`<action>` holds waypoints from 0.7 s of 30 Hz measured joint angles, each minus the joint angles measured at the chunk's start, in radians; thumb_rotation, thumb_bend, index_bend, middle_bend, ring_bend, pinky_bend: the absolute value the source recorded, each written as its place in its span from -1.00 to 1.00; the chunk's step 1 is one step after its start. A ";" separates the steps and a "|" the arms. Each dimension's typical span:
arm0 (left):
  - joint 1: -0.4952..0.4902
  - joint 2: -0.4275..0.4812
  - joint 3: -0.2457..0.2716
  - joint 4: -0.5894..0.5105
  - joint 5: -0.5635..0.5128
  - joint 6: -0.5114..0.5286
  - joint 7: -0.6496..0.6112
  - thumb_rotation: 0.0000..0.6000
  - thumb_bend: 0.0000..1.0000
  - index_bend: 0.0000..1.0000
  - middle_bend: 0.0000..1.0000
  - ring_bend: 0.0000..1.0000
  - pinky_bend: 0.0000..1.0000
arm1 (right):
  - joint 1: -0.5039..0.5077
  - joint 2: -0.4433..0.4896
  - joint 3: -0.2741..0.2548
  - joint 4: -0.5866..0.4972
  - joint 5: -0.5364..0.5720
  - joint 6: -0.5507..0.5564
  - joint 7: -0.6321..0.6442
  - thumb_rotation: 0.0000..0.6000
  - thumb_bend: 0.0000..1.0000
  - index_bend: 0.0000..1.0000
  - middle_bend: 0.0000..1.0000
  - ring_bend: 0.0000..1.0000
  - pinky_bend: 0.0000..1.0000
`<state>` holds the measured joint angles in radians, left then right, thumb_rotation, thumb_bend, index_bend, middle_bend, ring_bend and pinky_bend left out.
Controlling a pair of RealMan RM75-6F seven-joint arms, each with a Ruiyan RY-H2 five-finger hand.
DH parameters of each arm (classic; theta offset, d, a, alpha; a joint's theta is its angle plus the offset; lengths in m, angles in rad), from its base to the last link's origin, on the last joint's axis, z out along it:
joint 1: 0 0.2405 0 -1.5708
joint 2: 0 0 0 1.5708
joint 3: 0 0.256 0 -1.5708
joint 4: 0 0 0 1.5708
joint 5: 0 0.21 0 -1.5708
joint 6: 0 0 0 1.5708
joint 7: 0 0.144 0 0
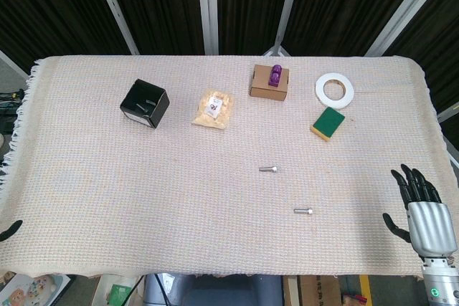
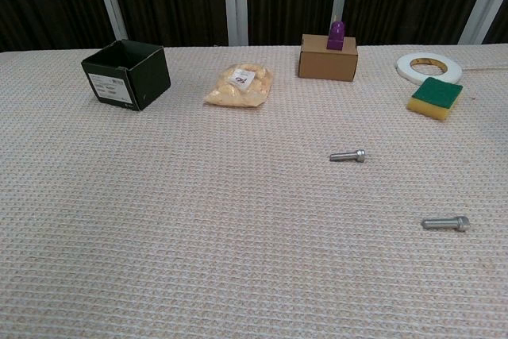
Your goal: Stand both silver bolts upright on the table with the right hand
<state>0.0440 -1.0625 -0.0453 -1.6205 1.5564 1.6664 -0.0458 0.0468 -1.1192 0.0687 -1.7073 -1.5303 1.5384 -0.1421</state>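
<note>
While both bolts lie flat on the woven cloth of the desk (image 1: pixel 107 198), the scene reads as follows.

Far bolt: far bolt (image 1: pixel 268 169) lies on its side near the middle of the desk, head toward the right; chest view shows it too (image 2: pixel 348 156).

Near bolt: near bolt (image 1: pixel 303 211) also lies on its side, closer to the front edge and further right, head toward the right; well apart from the far bolt.

Right robot hand: right robot hand (image 1: pixel 419 206) hovers at the front right corner of the desk, fingers spread and empty, well apart from both bolts.

Left robot hand: only a dark tip of the left robot hand (image 1: pixel 10 229) shows at the left edge; I cannot tell how its fingers lie.

Back row: black box (image 1: pixel 144 103), open on top; bag of yellow pieces (image 1: pixel 214 108); cardboard box (image 1: pixel 269 82) with a purple object (image 1: pixel 275 73) on it; tape roll (image 1: pixel 334 89); green and yellow sponge (image 1: pixel 328 122) just in front of the tape roll.
</note>
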 measured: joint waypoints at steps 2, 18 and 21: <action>0.000 0.002 0.001 0.000 0.002 0.001 -0.001 1.00 -0.75 -0.88 -0.92 -1.00 -0.75 | -0.002 0.000 -0.001 -0.001 -0.002 0.005 0.000 1.00 -0.49 -0.77 -0.87 -0.89 -0.62; -0.002 -0.003 -0.003 -0.004 -0.006 -0.003 0.009 1.00 -0.76 -0.88 -0.92 -1.00 -0.74 | -0.001 0.000 -0.001 0.002 0.005 -0.006 0.000 1.00 -0.49 -0.74 -0.87 -0.89 -0.62; -0.003 -0.005 -0.001 -0.005 0.003 -0.001 0.015 1.00 -0.76 -0.88 -0.92 -1.00 -0.74 | -0.001 -0.001 -0.003 0.000 0.003 -0.006 -0.003 1.00 -0.49 -0.72 -0.87 -0.89 -0.62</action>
<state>0.0413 -1.0677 -0.0464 -1.6254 1.5594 1.6653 -0.0308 0.0462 -1.1203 0.0661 -1.7069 -1.5271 1.5328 -0.1447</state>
